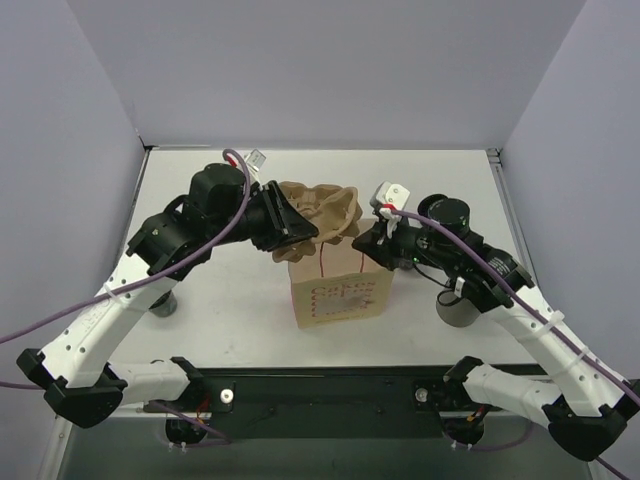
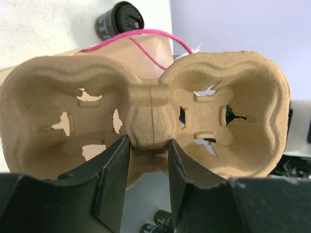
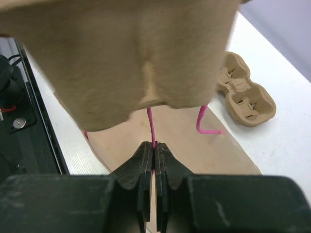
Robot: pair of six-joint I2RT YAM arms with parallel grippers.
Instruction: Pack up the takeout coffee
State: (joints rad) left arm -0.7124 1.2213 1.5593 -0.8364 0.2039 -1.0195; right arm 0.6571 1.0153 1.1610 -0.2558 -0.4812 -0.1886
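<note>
My left gripper (image 1: pixel 287 232) (image 2: pixel 148 141) is shut on the centre ridge of a brown pulp tray (image 1: pixel 322 212) (image 2: pixel 58 97) and holds it tilted above the open paper bag (image 1: pixel 340 292). The tray's wells hold nothing. My right gripper (image 1: pixel 377 240) (image 3: pixel 154 145) is shut on the bag's pink string handle (image 3: pixel 150 124), with the held tray (image 3: pixel 121 53) just above it. Two dark cups with white lettering (image 2: pixel 160 223) show partly below the tray in the left wrist view.
A taller grey cylinder with a black lid (image 1: pixel 460 308) (image 2: pixel 119 19) stands right of the bag. Another dark cylinder (image 1: pixel 165 303) stands under my left arm. A second pulp tray (image 3: pixel 245 94) lies on the white table beyond the bag.
</note>
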